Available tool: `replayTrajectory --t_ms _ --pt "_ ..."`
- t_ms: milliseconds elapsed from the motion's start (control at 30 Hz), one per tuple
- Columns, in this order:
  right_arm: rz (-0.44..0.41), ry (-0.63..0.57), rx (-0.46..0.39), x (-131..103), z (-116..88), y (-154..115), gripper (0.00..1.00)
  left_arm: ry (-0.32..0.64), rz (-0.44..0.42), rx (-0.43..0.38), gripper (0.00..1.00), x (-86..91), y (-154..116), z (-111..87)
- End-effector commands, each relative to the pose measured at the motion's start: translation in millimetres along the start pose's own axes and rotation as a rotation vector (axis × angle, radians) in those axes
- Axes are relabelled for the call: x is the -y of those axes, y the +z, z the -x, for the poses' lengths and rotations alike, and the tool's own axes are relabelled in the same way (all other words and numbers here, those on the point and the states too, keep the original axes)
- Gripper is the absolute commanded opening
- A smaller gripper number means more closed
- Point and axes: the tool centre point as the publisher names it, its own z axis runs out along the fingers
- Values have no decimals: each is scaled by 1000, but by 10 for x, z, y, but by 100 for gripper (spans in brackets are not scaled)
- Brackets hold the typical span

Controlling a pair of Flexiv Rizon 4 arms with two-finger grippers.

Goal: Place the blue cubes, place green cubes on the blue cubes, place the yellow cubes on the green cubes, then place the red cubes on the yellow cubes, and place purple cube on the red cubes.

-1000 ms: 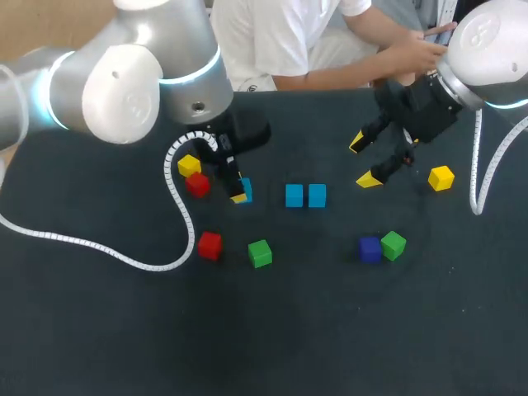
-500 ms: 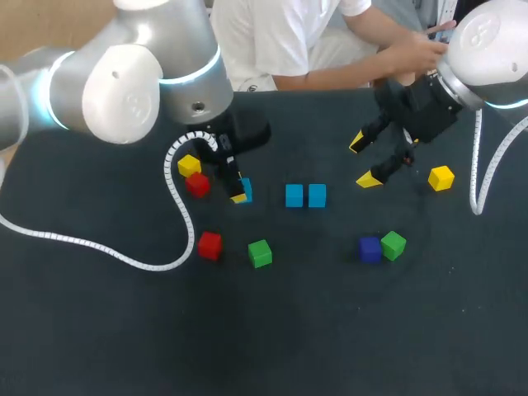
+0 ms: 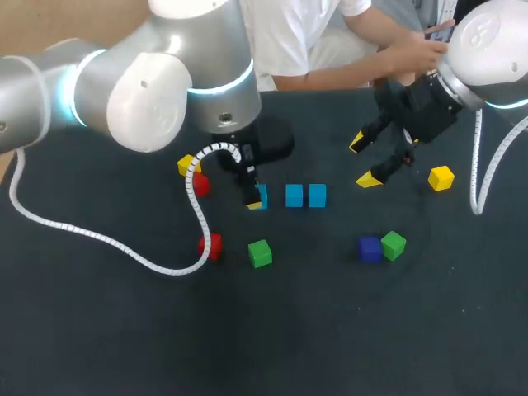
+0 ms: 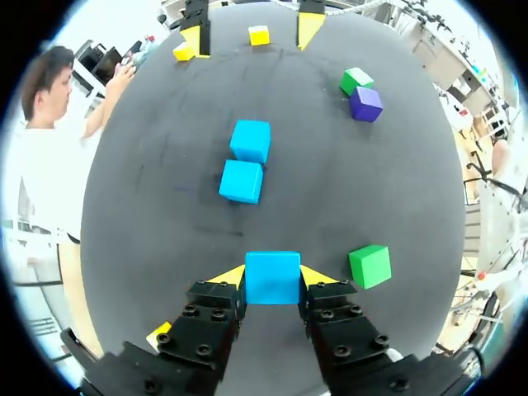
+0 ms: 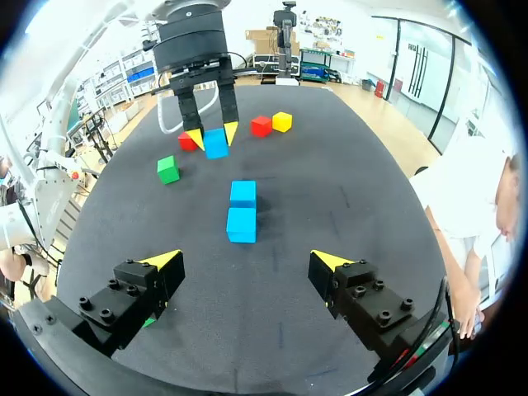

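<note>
Left gripper (image 4: pixel 272 285) clamped a blue cube (image 4: pixel 272 272) just at nine o'clock of the two placed blue cubes (image 3: pixel 294 195). Right gripper (image 5: pixel 245 262) hung open. Green cubes (image 3: pixel 260 253), yellow, red and purple lay unstacked, all four upper layers undone.

Bright, even light from overhead on my dark matte table (image 3: pixel 330 330); soft, faint shadows beside the blue cubes (image 4: pixel 241 181); I note pale glare on the left arm (image 3: pixel 148 91) shell.
</note>
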Motion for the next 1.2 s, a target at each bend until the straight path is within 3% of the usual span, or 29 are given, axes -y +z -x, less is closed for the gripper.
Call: replayTrajectory --t_ms 33,200,467,600,1200 --pt "-2 -1 1 -9 -2 -3 100 6 1 11 0 -79 115 -26" --pt "-2 -1 1 -9 -2 -3 100 -35 2 -2 0 -215 155 -60" --pt "-2 -1 1 -9 -2 -3 100 9 -1 5 0 -390 179 169" --pt "-2 -1 1 -9 -2 -3 100 20 -14 9 0 -390 234 230" --pt "-2 -1 1 -9 -2 -3 100 1 -56 28 0 -345 405 177"
